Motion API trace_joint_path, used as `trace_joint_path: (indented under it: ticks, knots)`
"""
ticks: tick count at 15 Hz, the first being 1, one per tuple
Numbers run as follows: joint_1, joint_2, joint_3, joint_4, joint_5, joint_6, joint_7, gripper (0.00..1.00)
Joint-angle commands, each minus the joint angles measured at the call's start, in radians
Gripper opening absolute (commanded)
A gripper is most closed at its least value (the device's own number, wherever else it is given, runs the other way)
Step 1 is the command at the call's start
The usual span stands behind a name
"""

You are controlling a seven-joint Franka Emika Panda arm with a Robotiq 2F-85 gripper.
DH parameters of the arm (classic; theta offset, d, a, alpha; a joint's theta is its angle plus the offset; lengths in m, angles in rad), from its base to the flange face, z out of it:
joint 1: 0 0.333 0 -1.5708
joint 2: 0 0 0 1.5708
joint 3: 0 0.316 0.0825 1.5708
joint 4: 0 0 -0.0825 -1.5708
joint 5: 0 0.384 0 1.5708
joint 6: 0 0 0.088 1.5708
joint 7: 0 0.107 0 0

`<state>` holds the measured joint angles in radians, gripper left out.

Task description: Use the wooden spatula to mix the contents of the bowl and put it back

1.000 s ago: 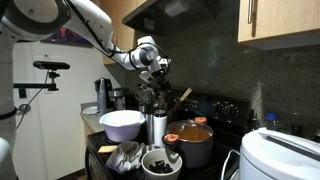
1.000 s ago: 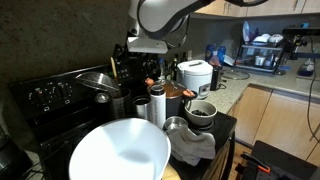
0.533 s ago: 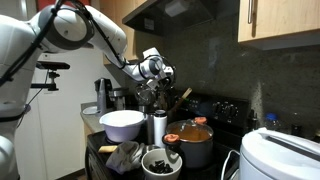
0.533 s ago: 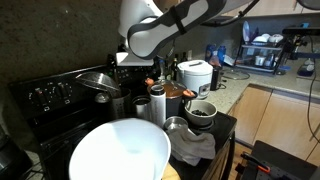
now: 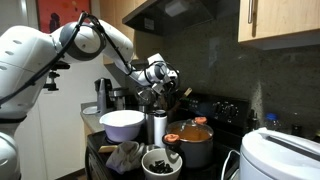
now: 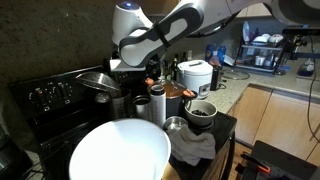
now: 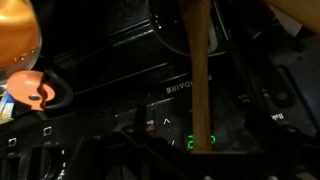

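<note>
Gripper [image 5: 158,82]: lower and further toward the worktop's back edge than a second ago; it is open and grips nothing.
Wooden spatula [image 7: 200,80]: handle upright in wrist view, across the stove panel [image 7: 120,105].
Bowl [image 5: 160,161]: unmoved, at the worktop's front edge.

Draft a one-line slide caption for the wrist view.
Wrist view: wooden spatula runs vertically through frame, across the dark stove control panel with its green display lit.

arm [image 5: 28,58]: white glossy rounded shells | joints: dark seams | pincer [image 5: 158,84]: black
</note>
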<state>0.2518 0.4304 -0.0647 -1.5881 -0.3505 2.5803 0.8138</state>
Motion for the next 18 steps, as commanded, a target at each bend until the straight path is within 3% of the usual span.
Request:
trace_joint_path:
  ticks: [1,5,7,9,16,18]
  knots:
    - [0.039,0.066,-0.058,0.082,-0.037,0.016,0.048,1.00]
    - [0.061,0.116,-0.094,0.138,-0.037,0.011,0.048,1.00]
    - [0.067,0.134,-0.107,0.158,-0.035,0.013,0.046,0.74]
    - [0.075,0.149,-0.120,0.173,-0.035,0.017,0.049,0.58]
    - [0.096,0.154,-0.147,0.192,-0.037,0.024,0.061,0.05]
    - [0.106,0.143,-0.149,0.192,-0.047,0.015,0.069,0.00]
